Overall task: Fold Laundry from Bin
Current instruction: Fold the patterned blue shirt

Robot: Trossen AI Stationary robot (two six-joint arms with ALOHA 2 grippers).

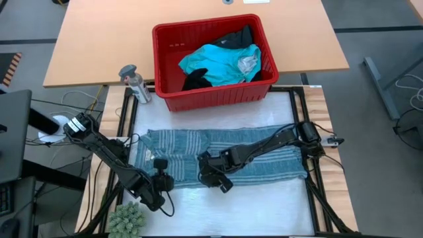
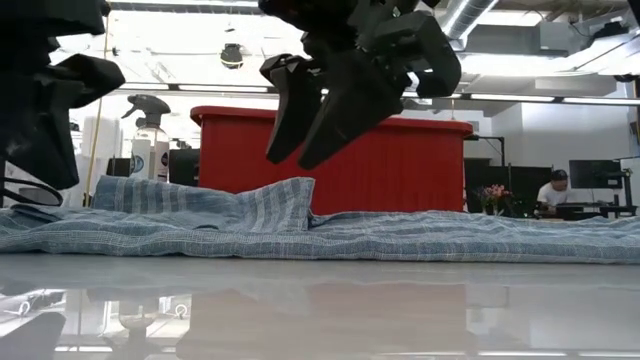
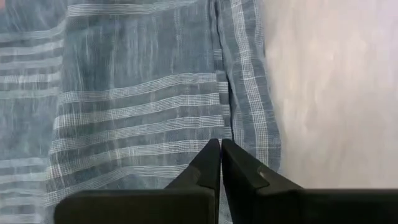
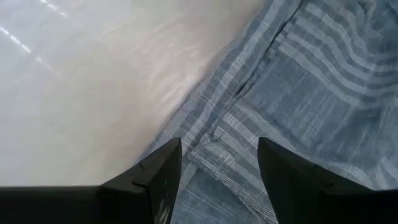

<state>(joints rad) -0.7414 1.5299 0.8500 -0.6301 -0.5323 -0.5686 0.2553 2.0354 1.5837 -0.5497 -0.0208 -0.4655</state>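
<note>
A blue-grey striped garment (image 1: 218,149) of the laundry lies spread flat on the white mat (image 1: 264,198), with one low fold raised near its middle (image 2: 285,200). Behind it stands the red bin (image 1: 218,96), holding a turquoise garment (image 1: 218,63) and black ones (image 1: 197,80). My left gripper (image 1: 165,180) hovers shut over the striped garment's near edge (image 3: 249,124), toward its left part. My right gripper (image 1: 215,177) hangs open above the same near edge (image 4: 205,124) at the middle, well clear of the cloth in the low view (image 2: 287,160).
A small grey bottle (image 1: 134,82) stands left of the bin. A green spiky object (image 1: 127,218) sits at the near left corner. Bare white mat lies in front of the garment. A person (image 2: 555,190) sits far off in the room.
</note>
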